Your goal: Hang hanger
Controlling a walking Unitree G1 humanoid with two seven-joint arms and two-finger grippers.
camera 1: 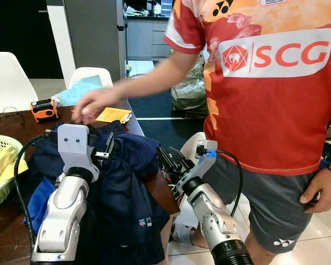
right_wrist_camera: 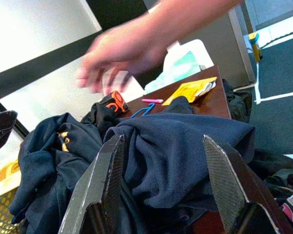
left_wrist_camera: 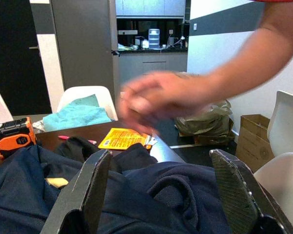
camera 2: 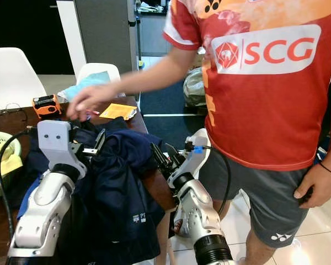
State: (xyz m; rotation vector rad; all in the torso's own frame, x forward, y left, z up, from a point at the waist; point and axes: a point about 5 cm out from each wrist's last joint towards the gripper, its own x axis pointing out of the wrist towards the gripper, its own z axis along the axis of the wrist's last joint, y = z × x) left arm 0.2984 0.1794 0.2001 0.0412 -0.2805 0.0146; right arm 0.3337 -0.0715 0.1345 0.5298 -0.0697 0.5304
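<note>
A heap of navy blue clothes [camera 1: 121, 182] lies on the dark wooden table [camera 1: 0, 232]. My left gripper [left_wrist_camera: 159, 156] hovers just over the heap, fingers spread wide with nothing between them. My right gripper [right_wrist_camera: 162, 141] is open at the table's right edge, pointing at the same heap from the side. A person's hand [camera 1: 91, 105] reaches over the far side of the clothes, blurred in both wrist views. A thin blue loop [right_wrist_camera: 139, 111] lies on the table behind the heap; I cannot tell what it is.
The person in a red shirt [camera 1: 270, 83] stands close on the right. On the table are a yellow packet [camera 1: 115, 115], an orange tape measure [camera 1: 44, 109], glasses [camera 1: 5, 113] and a green basket [camera 1: 0, 165]. White chairs [camera 1: 91, 74] stand behind.
</note>
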